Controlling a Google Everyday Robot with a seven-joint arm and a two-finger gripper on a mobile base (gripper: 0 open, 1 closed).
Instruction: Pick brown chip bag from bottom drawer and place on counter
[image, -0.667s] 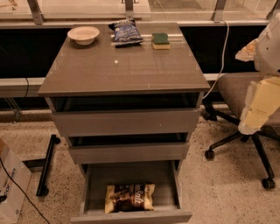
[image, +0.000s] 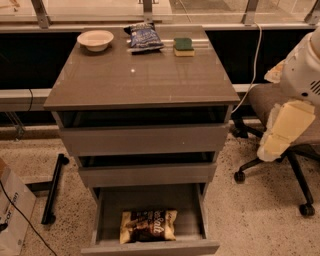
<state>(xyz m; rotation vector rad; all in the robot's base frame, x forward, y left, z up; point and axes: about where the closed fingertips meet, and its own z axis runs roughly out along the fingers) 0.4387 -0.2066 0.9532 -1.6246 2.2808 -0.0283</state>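
The bottom drawer (image: 101, 216) of the grey three-drawer cabinet stands pulled out, its tray open to view from above. The brown chip bag (image: 148, 226) lies flat inside it, towards the front edge and roughly centred between the side walls, lettering facing up. The two upper drawers (image: 145, 139) sit pushed in, each with a dark gap above its front. On the table (image: 140, 82) forming the cabinet top, three items line the far edge: a pale bowl (image: 95, 39) at the left, a blue chip bag (image: 144, 37) in the middle, and a green-and-yellow sponge (image: 183, 46) just to its right; none touches another. The end effector (image: 275, 142) hangs at the right of the scene on the white arm, pointing down and to the left, in front of an office chair (image: 265, 102), well apart from the cabinet and from the brown chip bag. Whether it is open or closed cannot be told from here; it has no hold on the bag. A cardboard box (image: 12, 215) rests on the speckled floor at the left
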